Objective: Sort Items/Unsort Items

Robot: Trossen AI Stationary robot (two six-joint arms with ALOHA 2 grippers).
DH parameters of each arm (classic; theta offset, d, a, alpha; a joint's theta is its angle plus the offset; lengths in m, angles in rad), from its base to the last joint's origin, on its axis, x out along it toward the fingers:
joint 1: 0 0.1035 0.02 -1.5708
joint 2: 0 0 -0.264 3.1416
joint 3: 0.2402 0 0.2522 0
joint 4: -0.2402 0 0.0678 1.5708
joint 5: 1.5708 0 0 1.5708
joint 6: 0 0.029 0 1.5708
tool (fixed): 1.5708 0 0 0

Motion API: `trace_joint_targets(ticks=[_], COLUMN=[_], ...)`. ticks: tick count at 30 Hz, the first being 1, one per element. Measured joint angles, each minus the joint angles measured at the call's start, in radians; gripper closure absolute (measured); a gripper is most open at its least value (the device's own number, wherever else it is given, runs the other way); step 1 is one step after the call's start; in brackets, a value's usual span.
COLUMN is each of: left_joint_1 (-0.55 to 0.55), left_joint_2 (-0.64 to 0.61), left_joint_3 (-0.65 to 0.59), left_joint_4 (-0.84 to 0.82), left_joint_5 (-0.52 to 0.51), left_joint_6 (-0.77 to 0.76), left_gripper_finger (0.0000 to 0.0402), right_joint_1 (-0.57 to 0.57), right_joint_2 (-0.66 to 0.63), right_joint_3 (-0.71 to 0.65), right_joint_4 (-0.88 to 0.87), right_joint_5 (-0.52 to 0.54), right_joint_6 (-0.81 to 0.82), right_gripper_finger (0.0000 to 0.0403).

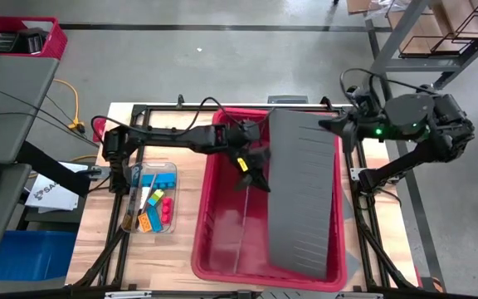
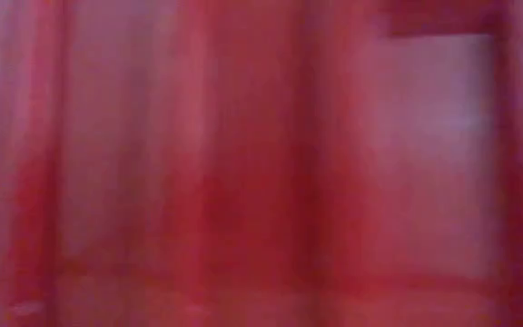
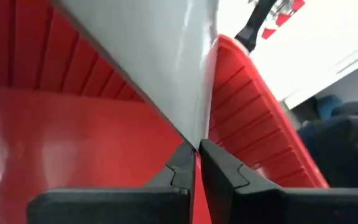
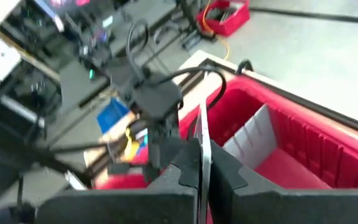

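In the high view the left gripper (image 1: 254, 169) sits at frame centre, inside the red bin (image 1: 214, 241), reached in from the left on a long, nearly level arm; its fingers are clenched, and in the left wrist view they meet right at the lower edge of the grey panel (image 3: 160, 68) — whether they pinch anything there I cannot tell. A thin pale line (image 1: 242, 224) lies on the bin floor just below that gripper, its long axis running top to bottom of the frame, so the left arm is clearly the nearer one. The coloured blocks (image 1: 158, 208) rest in a clear tray (image 1: 160, 172) at left centre, outside the bin. The right gripper (image 4: 202, 163), at upper right of the high view, is clamped on the panel's top edge; its arm folds back over the table's corner.
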Motion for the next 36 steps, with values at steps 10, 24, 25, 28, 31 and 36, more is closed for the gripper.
trace_joint_targets(ticks=[10,24,25,28,31,36], left_joint_1=[0.014,0.112,0.124,0.156,0.194,0.245], left_joint_2=[0.002,-0.016,-0.019,-0.025,-0.035,-0.032], left_joint_3=[-0.002,-0.002,-0.002,-0.001,0.006,0.006], left_joint_4=[0.099,0.041,0.034,0.017,0.034,0.048], left_joint_5=[0.027,0.185,0.194,0.238,0.313,0.424], left_joint_6=[-0.005,-0.036,-0.036,-0.009,-0.004,0.019], left_gripper_finger=[0.04,0.0401,0.0401,0.0401,0.0401,0.0401], right_joint_1=[0.0,0.011,0.011,0.004,-0.012,-0.03], right_joint_2=[0.008,0.006,0.002,-0.006,-0.005,-0.001], right_joint_3=[0.001,0.0,0.001,-0.001,-0.004,-0.003], right_joint_4=[0.114,0.08,0.055,-0.021,-0.044,-0.014], right_joint_5=[0.053,0.039,0.045,0.077,0.098,0.145], right_joint_6=[-0.053,-0.101,-0.101,-0.086,-0.051,-0.039], right_gripper_finger=[0.0402,0.0275,0.0262,0.0233,0.0221,0.0218])
